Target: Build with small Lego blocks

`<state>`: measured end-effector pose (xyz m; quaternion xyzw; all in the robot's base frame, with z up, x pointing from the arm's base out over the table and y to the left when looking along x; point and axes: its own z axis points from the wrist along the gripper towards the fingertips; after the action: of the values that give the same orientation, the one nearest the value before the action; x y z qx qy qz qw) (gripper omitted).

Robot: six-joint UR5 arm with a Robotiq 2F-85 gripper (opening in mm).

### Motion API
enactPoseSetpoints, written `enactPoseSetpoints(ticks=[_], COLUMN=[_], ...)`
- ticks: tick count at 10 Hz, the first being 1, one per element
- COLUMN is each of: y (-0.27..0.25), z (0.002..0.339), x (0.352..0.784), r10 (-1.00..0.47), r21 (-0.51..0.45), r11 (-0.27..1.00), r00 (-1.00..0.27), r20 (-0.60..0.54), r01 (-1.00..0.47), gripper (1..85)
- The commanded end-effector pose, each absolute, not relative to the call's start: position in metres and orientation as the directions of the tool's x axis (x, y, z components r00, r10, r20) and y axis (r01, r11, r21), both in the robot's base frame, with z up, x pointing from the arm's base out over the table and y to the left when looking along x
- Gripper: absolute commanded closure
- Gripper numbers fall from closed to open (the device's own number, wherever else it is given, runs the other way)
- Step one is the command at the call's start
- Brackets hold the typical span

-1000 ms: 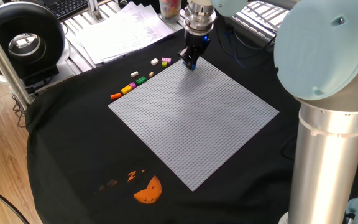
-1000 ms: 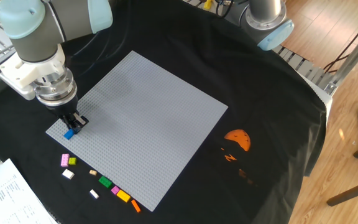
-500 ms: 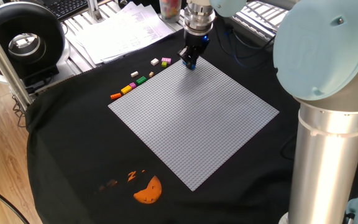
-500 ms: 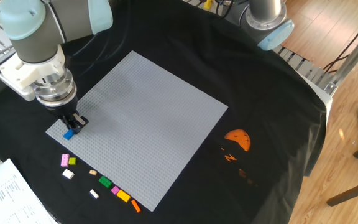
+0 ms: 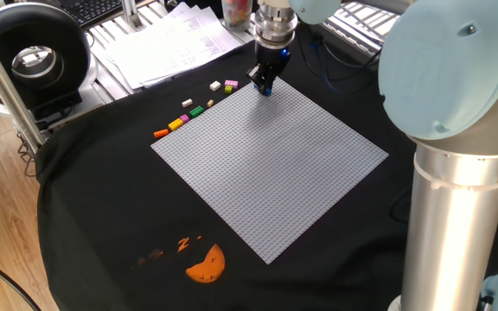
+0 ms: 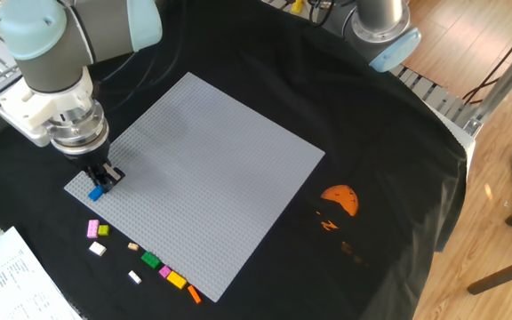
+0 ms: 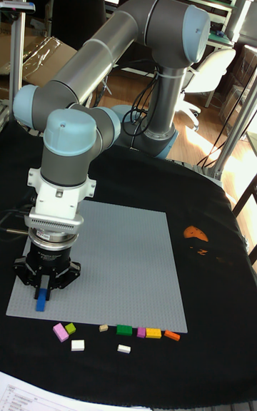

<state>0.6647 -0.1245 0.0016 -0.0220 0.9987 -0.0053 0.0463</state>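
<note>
Gripper (image 6: 99,182) barely shifted, vertical, clamping blue brick (image 6: 96,192) on baseplate (image 6: 212,178) corner.

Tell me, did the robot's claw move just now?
Barely. In the other fixed view the gripper and its blue brick have crept slightly toward the near corner of the grey baseplate, away from the orange print.
</note>
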Motion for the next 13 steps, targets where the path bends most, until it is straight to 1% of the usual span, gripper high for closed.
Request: enactPoseSetpoints(ticks=[1, 6, 8, 9, 10, 12, 13], y=[-0.121, -0.117, -0.11, -0.111, -0.111, -0.112, -0.112], z=[0.002, 0.005, 0.004, 0.004, 0.003, 0.001, 0.001], x=[0.666, 0.66, 0.665, 0.665, 0.665, 0.667, 0.668], r10=[-0.036, -0.056, -0.055, -0.063, -0.072, -0.087, -0.095], r21=[0.005, 0.047, 0.079, 0.075, 0.076, 0.075, 0.076], r11=[0.999, 0.997, 0.995, 0.995, 0.994, 0.993, 0.992], r00=[-0.995, -0.995, -0.994, -0.993, -0.992, -0.99, -0.988], r20=[-0.095, -0.08, -0.097, -0.098, -0.1, -0.113, -0.122], r01=[-0.037, -0.06, -0.063, -0.07, -0.079, -0.096, -0.105], gripper=[83.3, 83.3, 82.0, 77.7, 70.7, 61.7, 54.0])
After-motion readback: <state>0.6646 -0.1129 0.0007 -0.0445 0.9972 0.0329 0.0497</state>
